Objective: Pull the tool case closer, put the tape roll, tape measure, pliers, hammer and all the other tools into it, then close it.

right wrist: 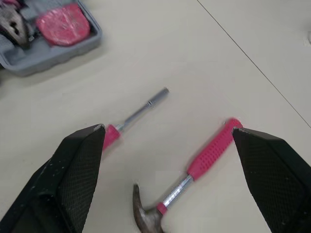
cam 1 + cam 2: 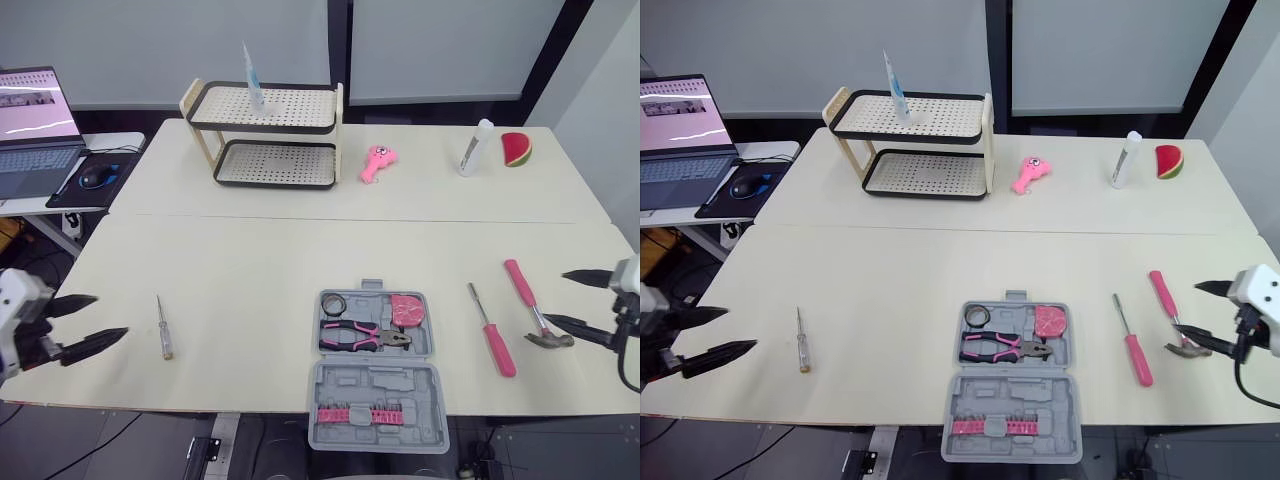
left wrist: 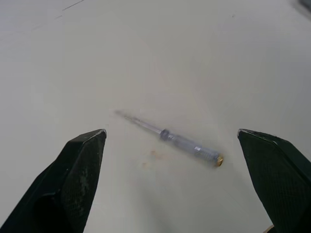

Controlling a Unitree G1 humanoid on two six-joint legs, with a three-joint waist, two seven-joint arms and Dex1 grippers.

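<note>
The tool case [image 2: 375,365] lay open at the front of the surface [image 2: 250,270], and its lid [image 2: 378,400] appeared to overhang the front edge. The tape roll [image 2: 333,302], pliers [image 2: 362,336] and tape measure [image 2: 406,311] sat in its tray.

Three tools lay outside it:
- The hammer [image 2: 533,305] lay on the right. We judged it stiff and head-heavy. Take hold on the ribbed pink grip close to the head, so that it does not swing.
- The pink-handled driver [image 2: 490,330] lay between the hammer and the case. We judged it light. Grip the handle, not the smooth shaft.
- The clear-handled screwdriver [image 2: 162,328] lay well apart on the left. We judged it thin, slick and apt to roll. Close across the handle's middle.

The left gripper [image 2: 110,315] hovered near the clear screwdriver with jaws spread wide and empty. The right gripper [image 2: 556,297] hovered just beside the hammer, its jaws likewise apart and holding nothing.

The right wrist view cut off part of the hammer's head. We could not make out which recess was meant for each loose tool, nor the case's latch.
</note>
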